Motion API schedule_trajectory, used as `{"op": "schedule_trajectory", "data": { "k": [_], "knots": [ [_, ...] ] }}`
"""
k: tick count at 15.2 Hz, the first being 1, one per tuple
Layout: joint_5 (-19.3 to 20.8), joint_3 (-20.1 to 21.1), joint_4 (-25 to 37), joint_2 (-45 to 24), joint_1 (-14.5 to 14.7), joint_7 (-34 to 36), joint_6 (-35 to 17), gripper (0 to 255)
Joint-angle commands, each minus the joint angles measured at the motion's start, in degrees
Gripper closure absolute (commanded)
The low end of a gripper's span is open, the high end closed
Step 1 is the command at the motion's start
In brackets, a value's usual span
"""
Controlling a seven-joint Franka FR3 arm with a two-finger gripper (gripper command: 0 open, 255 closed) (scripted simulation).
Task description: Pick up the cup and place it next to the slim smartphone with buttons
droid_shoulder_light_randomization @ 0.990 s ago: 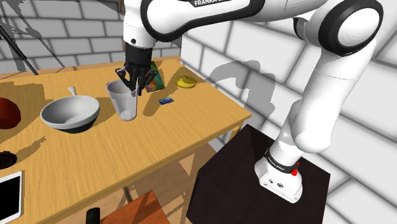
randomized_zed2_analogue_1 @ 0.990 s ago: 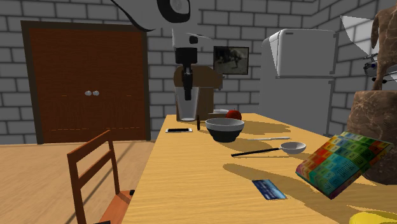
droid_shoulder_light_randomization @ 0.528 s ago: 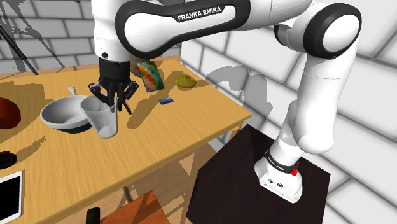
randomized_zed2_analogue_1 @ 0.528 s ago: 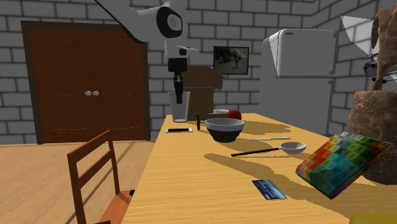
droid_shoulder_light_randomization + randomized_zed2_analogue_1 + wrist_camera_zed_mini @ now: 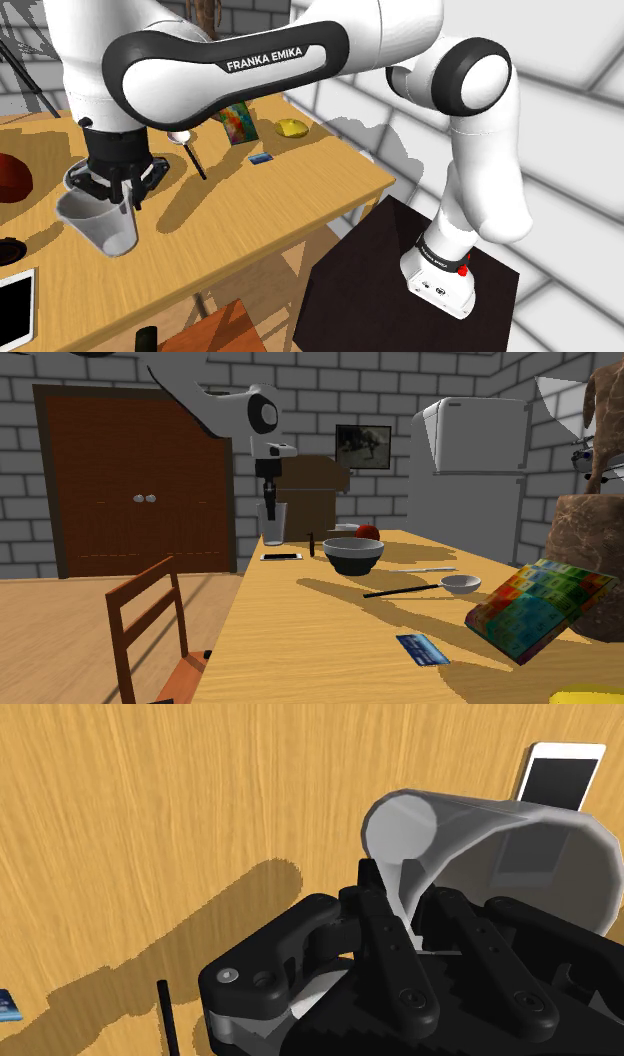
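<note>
1. shoulder view: the gripper (image 5: 110,188) is clamped on the rim of the pale, see-through cup (image 5: 98,226), one finger looking inside the wall and one outside. the cup hangs tilted over the table (image 5: 300,200) toward this view's left end. the white phone (image 5: 14,305) lies flat near the lower left corner, apart from the cup. a colourful book (image 5: 236,122) and a small blue card (image 5: 261,158) sit well off toward the far end.
2. second exterior view: the cup (image 5: 272,524) is at the far end of the table, under the gripper (image 5: 268,510). the phone (image 5: 281,557) lies just nearer the camera than the cup, and the dark bowl (image 5: 353,555) is to the right of both. the cup base looks clear of the wood, though i cannot be sure.
3. wrist view: the fingers (image 5: 390,944) pinch the cup (image 5: 500,854) wall at the gripper (image 5: 415,904). the phone (image 5: 563,774) with its dark screen lies beyond the cup, partly seen through its wall.
4. progress, my reading: the pick is done and the carry is nearly over. what is left is to lower the cup upright beside the phone, release it and back away.
</note>
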State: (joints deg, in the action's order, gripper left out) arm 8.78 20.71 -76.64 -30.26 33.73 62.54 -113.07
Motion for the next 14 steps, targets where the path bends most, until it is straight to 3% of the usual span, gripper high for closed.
{"op": "schedule_trajectory", "data": {
  "k": [1,4,5,14],
  "knots": [
    [1.4,-0.25,6.22,-4.29,2.6,1.74,1.96,255],
    [3.32,-0.9,17.71,-11.95,7.16,3.82,5.74,255],
    [4.06,-1.27,24.06,-15.9,9.33,4.39,8.03,255],
    [4.26,-1.47,16.71,-15.75,8.33,4.92,0.99,255]
  ]
}}
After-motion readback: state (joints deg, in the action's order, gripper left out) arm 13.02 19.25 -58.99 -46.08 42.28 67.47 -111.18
